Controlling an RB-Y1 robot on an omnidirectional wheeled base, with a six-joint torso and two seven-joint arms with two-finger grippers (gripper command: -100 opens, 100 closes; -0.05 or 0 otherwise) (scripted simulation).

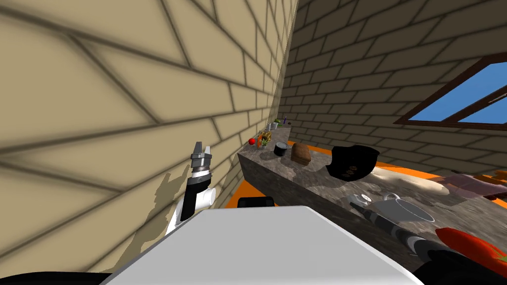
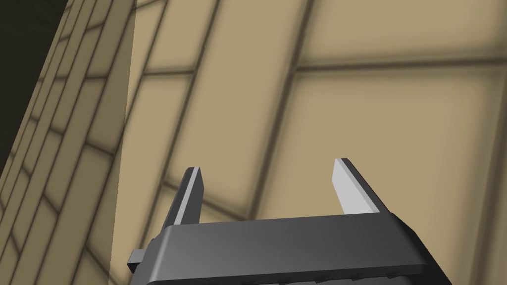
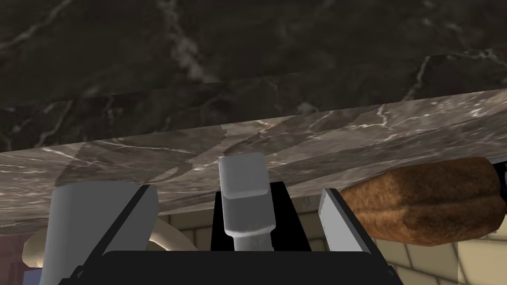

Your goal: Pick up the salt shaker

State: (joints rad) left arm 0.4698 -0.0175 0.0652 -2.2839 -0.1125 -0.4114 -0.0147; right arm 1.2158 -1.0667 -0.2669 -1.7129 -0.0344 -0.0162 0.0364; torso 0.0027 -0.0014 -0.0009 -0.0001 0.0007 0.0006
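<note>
The salt shaker (image 3: 245, 198), a small pale grey piece with a squarish cap, sits on the dark marble counter (image 3: 346, 123) between the fingers of my right gripper (image 3: 236, 190). The gripper is open, with a gap on each side of the shaker. In the head view the shaker (image 1: 361, 199) is a small white spot at the counter's near edge, at the tip of my right gripper (image 1: 357, 203). My left gripper (image 1: 202, 146) is raised beside the brick wall, open (image 2: 267, 166) and holding nothing.
A grey metal cup (image 1: 406, 210) stands right beside the shaker, and its grey side (image 3: 84, 222) shows by one finger. A brown bread loaf (image 1: 300, 152) (image 3: 426, 200), a black bowl (image 1: 352, 162) and a black can (image 1: 280, 148) lie further along the counter (image 1: 317, 183).
</note>
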